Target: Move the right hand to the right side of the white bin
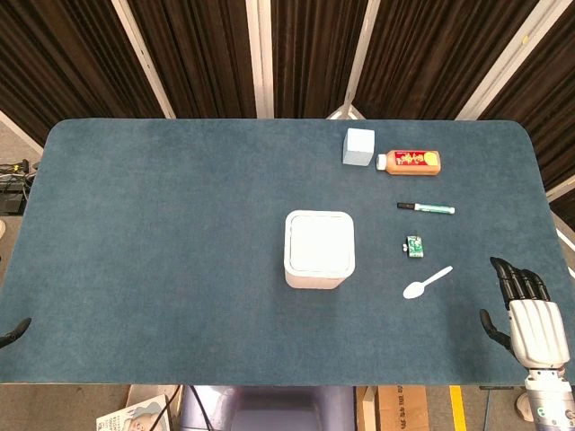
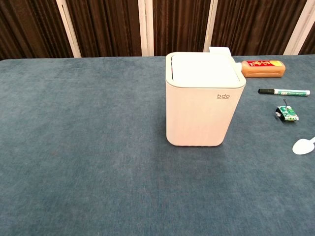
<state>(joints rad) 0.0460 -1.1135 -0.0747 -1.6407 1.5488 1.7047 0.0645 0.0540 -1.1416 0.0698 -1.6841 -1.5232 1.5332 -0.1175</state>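
Note:
The white bin [image 1: 319,249] stands upright with its lid closed near the middle of the blue table [image 1: 162,233]; the chest view shows the bin [image 2: 204,103] close up. My right hand [image 1: 526,310] lies at the table's near right corner, well to the right of the bin, fingers stretched forward, thumb apart, holding nothing. Only a dark tip of my left hand [image 1: 13,332] shows at the near left edge. Neither hand appears in the chest view.
Between the bin and my right hand lie a white spoon [image 1: 427,282], a small green object [image 1: 414,246] and a marker [image 1: 426,208]. Farther back are an orange bottle [image 1: 409,162] on its side and a white cube [image 1: 358,146].

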